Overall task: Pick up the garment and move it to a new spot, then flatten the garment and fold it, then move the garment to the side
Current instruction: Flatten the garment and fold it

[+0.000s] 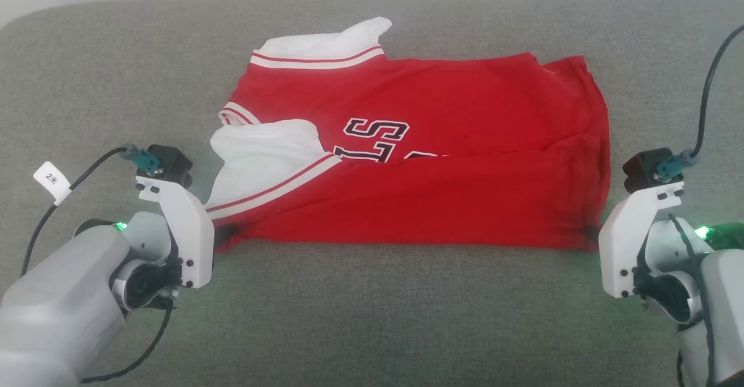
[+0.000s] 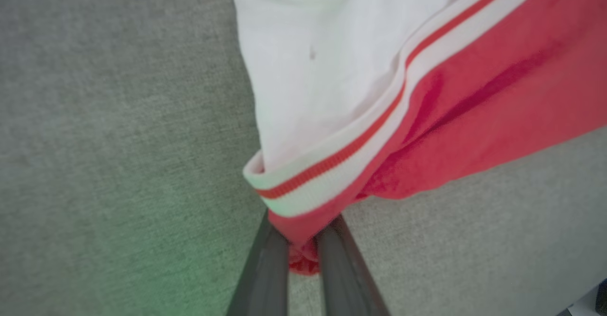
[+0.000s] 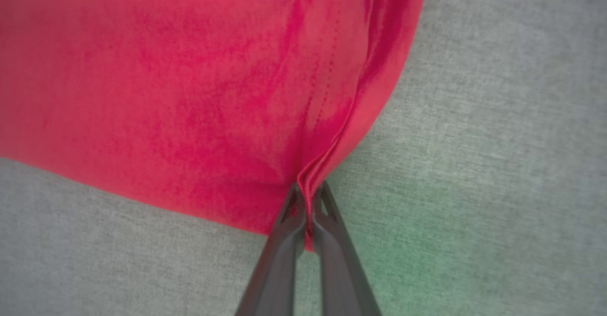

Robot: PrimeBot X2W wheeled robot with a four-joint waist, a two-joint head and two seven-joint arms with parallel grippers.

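Red top (image 1: 442,201) gripped at both near corners on the grey cushion (image 1: 372,317).
Your left gripper (image 2: 303,233) is clamped tight on the red corner just beside the white sleeve (image 1: 261,154) and its striped band; your right gripper (image 3: 308,197) is clamped on the bunched red corner opposite; the top lies between them, its near edge running from one to the other, the rest spreading away from you; dark lettering (image 1: 375,140) is half covered by a fold.
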